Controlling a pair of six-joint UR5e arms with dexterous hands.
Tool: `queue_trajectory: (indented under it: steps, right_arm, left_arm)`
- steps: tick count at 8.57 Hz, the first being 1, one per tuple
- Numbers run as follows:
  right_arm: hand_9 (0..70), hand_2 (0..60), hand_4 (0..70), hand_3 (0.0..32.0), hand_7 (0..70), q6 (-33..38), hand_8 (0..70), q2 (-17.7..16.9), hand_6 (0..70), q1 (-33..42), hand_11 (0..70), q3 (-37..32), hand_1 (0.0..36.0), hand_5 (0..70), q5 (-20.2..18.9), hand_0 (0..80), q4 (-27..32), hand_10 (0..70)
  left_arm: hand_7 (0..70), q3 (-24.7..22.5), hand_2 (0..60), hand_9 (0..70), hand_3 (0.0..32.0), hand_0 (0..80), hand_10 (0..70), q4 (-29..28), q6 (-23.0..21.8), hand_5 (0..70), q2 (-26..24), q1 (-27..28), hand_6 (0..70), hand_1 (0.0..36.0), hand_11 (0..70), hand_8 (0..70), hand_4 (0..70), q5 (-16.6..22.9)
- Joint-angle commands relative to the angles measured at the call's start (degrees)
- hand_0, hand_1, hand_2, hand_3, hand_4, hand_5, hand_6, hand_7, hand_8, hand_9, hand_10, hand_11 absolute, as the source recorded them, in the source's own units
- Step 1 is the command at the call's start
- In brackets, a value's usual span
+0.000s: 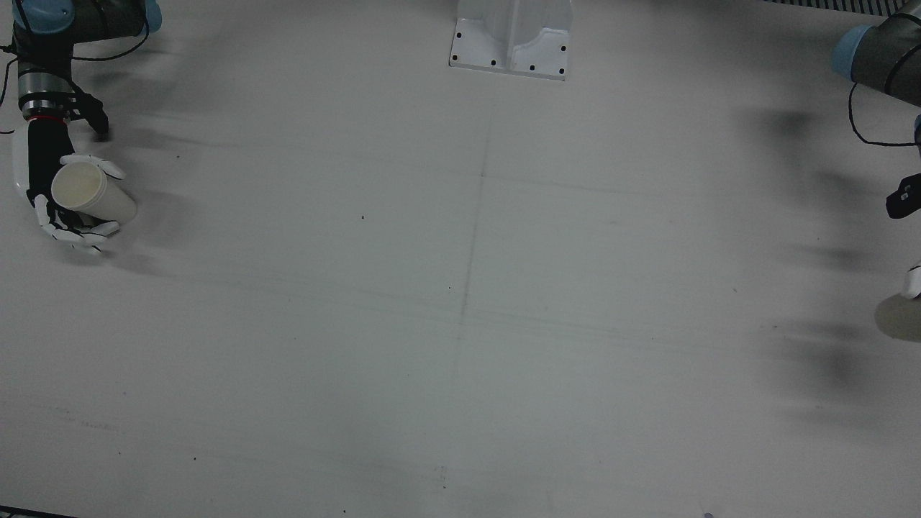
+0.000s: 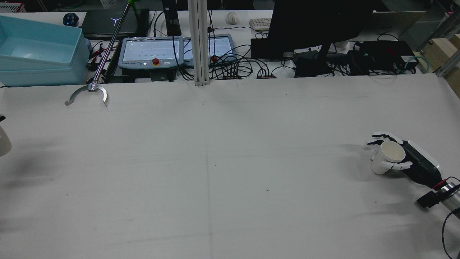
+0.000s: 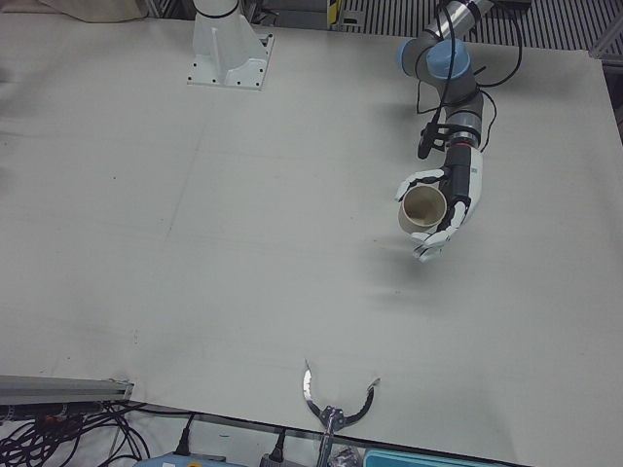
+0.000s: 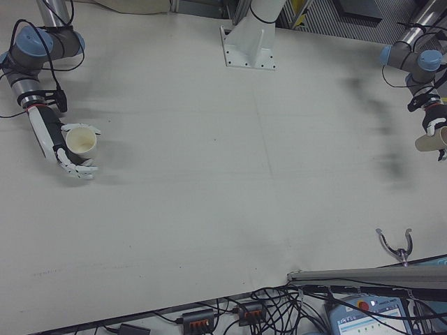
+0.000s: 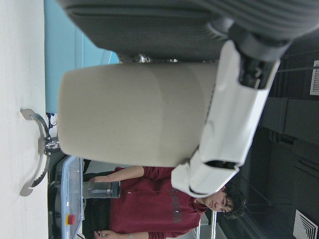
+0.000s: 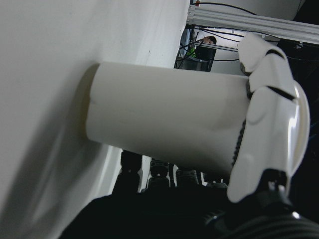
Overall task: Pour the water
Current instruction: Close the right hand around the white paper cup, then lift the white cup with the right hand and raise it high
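Note:
My right hand (image 1: 42, 173) is shut on a white paper cup (image 1: 93, 191) at the table's right side, mouth up and slightly tilted. In the right hand view that cup (image 6: 164, 124) has its base against the table. My left hand (image 3: 456, 195) is shut on a second, beige paper cup (image 3: 421, 207), held upright near the table's left side. In the left hand view this cup (image 5: 134, 114) shows a gap between its base and the table. The front view catches only its lower end (image 1: 899, 316) at the edge. Both cups look empty inside.
A metal reacher-grabber (image 2: 88, 94) lies at the table's far left edge. Behind it are stacked blue bins (image 2: 39, 54), control pendants (image 2: 151, 54) and cables. The arms' white pedestal (image 1: 511, 39) stands at the robot's side. A person in a red top (image 5: 149, 204) sits beyond the table.

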Motion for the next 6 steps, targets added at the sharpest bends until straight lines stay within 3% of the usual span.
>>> queue_trajectory:
  steps: [1,2,3,4,5,6]
  right_arm:
    - [32.0,32.6,6.4,0.0,34.2,0.05,23.9,0.21,36.2,-0.11,58.6,0.00,22.9,49.4,0.00,53.2,-0.01,40.5]
    - [42.1,41.8,4.7,0.0,45.5,0.49,30.9,0.21,41.9,-0.11,62.1,0.09,23.5,51.6,0.00,51.9,0.08,42.9]
    - [46.1,42.0,4.6,0.0,52.0,1.54,34.1,0.21,45.6,-0.11,65.2,0.09,23.5,50.5,0.09,52.1,-0.10,45.0]
    - [48.1,45.0,4.3,0.0,54.7,1.98,35.8,0.21,47.4,-0.11,68.6,0.09,24.7,51.1,0.09,52.8,-0.10,47.2]
    - [50.3,57.7,3.6,0.0,57.9,2.25,37.7,0.21,49.6,-0.11,70.0,0.26,27.7,50.5,0.61,52.6,-0.10,50.2]
    - [53.1,60.0,3.7,0.0,62.1,3.12,40.1,0.21,53.4,-0.11,70.0,1.05,31.1,52.9,1.57,52.0,-0.10,54.2]
  left_arm:
    - [40.7,0.00,60.0,21.4,0.0,80.0,14.0,-0.34,-0.01,21.8,0.23,0.00,18.9,36.0,24.8,12.6,14.1,0.05]
    - [40.5,0.00,60.0,21.4,0.0,80.0,14.0,-0.34,-0.01,21.8,0.23,0.00,18.8,36.0,24.8,12.6,14.2,-0.04]
    - [40.4,0.00,60.0,21.3,0.0,80.0,13.9,-0.43,-0.01,21.8,0.23,0.00,18.7,36.0,24.6,12.5,14.0,-0.04]
    - [40.4,0.00,60.0,21.2,0.0,80.0,13.7,-0.34,-0.01,21.8,0.23,-0.09,18.7,36.0,24.5,12.5,14.1,-0.04]
    - [40.4,-0.09,60.0,21.2,0.0,80.0,13.6,-0.43,-0.01,21.9,0.23,-0.09,18.7,36.0,24.3,12.4,14.3,-0.04]
    - [40.4,-0.17,60.0,21.1,0.0,80.0,13.6,-0.43,-0.01,22.0,0.23,-0.09,18.8,36.0,24.4,12.4,14.4,-0.04]
